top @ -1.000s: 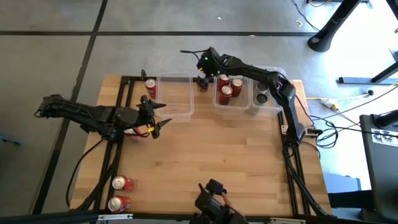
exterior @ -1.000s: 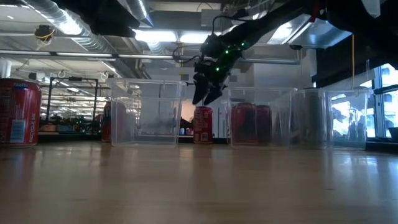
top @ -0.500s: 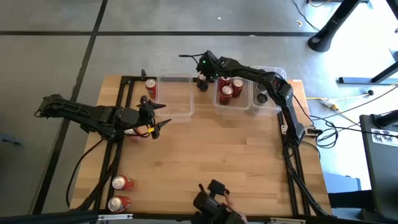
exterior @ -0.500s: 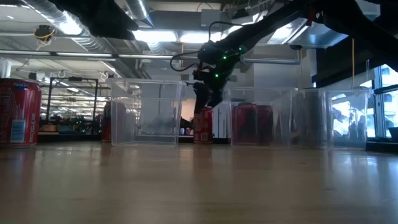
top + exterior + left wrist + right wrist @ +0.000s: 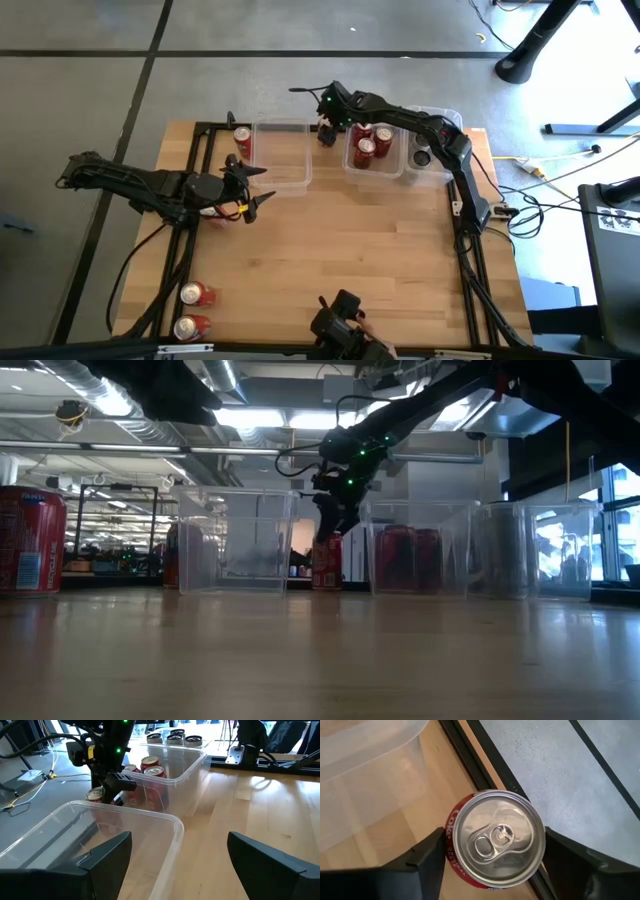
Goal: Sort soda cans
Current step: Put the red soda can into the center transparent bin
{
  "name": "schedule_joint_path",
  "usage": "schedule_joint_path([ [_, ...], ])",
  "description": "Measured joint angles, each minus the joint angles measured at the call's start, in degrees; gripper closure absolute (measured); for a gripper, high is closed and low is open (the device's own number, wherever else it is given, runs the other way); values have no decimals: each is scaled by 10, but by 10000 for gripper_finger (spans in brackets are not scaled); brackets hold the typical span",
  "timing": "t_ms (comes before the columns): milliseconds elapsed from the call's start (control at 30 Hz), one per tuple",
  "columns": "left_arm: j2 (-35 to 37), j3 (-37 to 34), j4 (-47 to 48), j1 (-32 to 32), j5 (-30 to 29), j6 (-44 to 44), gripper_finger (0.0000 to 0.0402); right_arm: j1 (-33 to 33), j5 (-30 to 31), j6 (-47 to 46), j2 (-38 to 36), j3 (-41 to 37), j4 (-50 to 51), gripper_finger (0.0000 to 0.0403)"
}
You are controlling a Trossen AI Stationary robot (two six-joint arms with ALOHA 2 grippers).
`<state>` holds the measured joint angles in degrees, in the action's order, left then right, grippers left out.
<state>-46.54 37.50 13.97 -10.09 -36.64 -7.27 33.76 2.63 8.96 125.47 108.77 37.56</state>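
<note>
The right gripper (image 5: 325,128) reaches to the far edge of the tabletop (image 5: 360,240), lowered over a red soda can (image 5: 494,839) that stands upright in the gap between the empty clear bin (image 5: 280,156) on the left and the middle bin (image 5: 374,167) on the right. In the right wrist view its fingers (image 5: 427,855) are apart, one on each side of the can's silver top; whether they touch the can cannot be told. The middle bin holds red cans (image 5: 365,148), and the bin at far right (image 5: 425,170) holds dark-bodied cans (image 5: 176,739). Another red can (image 5: 243,139) stands at the far left, just left of the empty bin. Two more red cans (image 5: 196,294) stand at the near left corner. The left gripper (image 5: 258,188) hangs over the tabletop near the empty bin's near left corner, fingers (image 5: 105,857) spread apart and holding nothing
</note>
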Motion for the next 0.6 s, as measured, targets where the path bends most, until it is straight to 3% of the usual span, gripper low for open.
schedule_joint_path([
  [333, 0, 0, 3, 0, 0, 0, 84, -9, 4, 3, -1, 8, 3, 148],
  [600, 0, 0, 6, 0, 0, 2, 84, -27, 8, 11, 2, 85, 57, 148],
])
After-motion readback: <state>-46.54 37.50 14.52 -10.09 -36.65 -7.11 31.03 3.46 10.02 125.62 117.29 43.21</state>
